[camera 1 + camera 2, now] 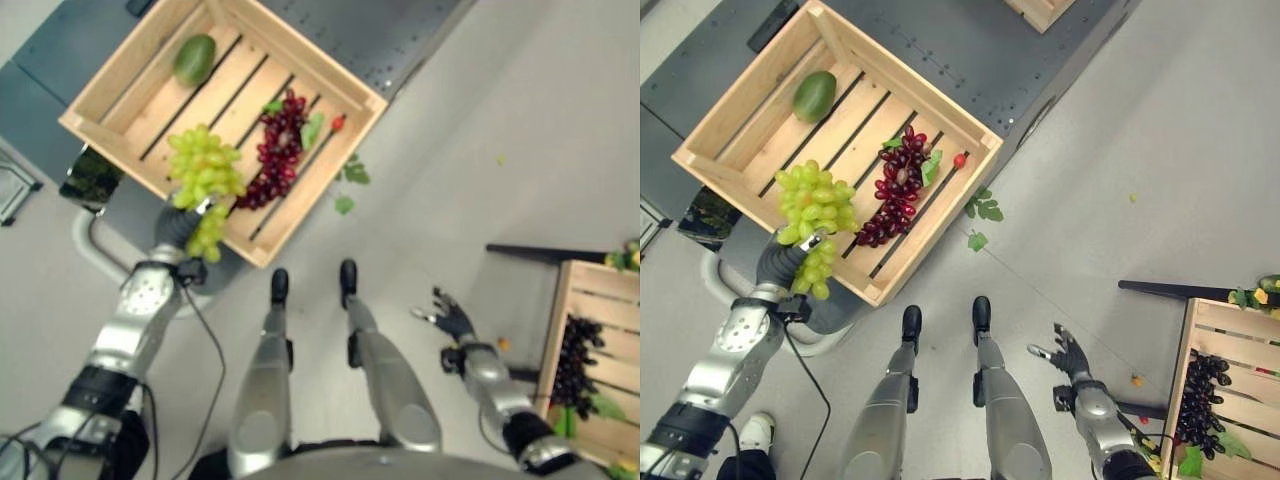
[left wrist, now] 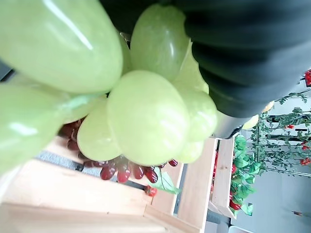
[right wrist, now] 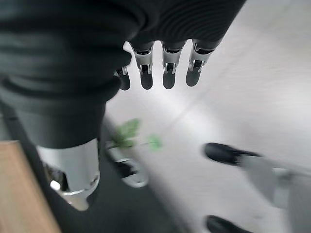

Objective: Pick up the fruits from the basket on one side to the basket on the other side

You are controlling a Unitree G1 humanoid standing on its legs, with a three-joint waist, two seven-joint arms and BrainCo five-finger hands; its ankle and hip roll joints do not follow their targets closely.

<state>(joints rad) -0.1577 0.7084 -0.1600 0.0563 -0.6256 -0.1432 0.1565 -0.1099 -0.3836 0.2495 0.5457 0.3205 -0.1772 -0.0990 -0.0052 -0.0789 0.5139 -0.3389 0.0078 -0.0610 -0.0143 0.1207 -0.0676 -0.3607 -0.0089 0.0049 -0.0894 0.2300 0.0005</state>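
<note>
The left hand (image 1: pixel 780 262) has its fingers curled round a green grape bunch (image 1: pixel 812 205), lifted above the near corner of the left crate (image 1: pixel 715 165), ready for carrying. The right hand (image 1: pixel 1068 356) hangs loose-fingered near the right crate (image 1: pixel 1200 320).

Left hand (image 1: pixel 782 262) grips green grapes (image 1: pixel 814 205) over crate (image 1: pixel 940 108)

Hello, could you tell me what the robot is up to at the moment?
It is moving fruit between two wooden crates. Its left hand grips a bunch of green grapes at the near edge of the left crate, which also holds red grapes and a mango. The right hand hangs open beside the right crate with dark grapes.
</note>
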